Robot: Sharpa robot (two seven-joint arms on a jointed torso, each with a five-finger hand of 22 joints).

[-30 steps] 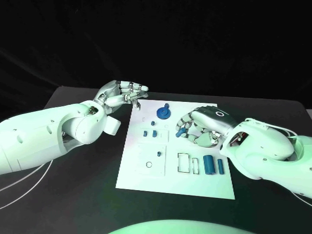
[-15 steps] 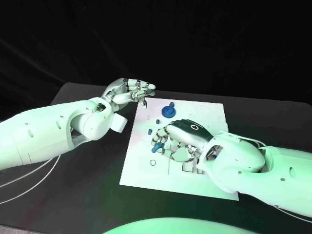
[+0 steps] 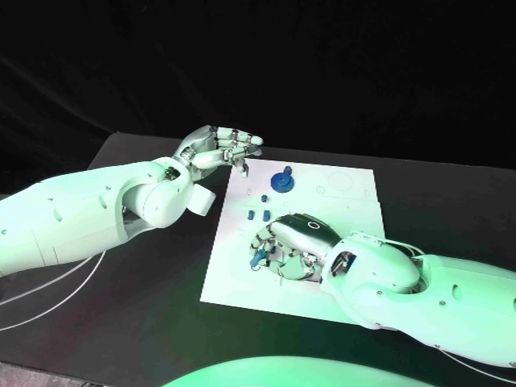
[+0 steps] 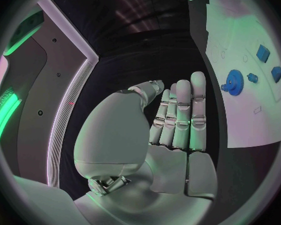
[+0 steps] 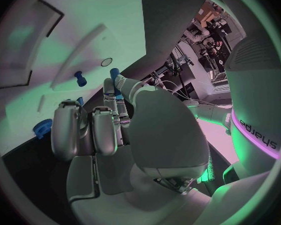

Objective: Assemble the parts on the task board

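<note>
Head view: right robot hand (image 3: 284, 243) pinches a blue part (image 3: 258, 259) over the task board (image 3: 349, 187); left robot hand (image 3: 218, 150) curled, empty.

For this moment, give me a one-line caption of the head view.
Right hand pinches a small blue part over the white task board; left hand hovers beside its far corner.

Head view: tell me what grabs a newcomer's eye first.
The white task board glows in the middle of the black table, and the right hand is curled over its centre, fingers down among the small blue parts, with one blue part at its fingertips. The left hand hangs curled above the board's far left corner, beside a blue gear.
</note>
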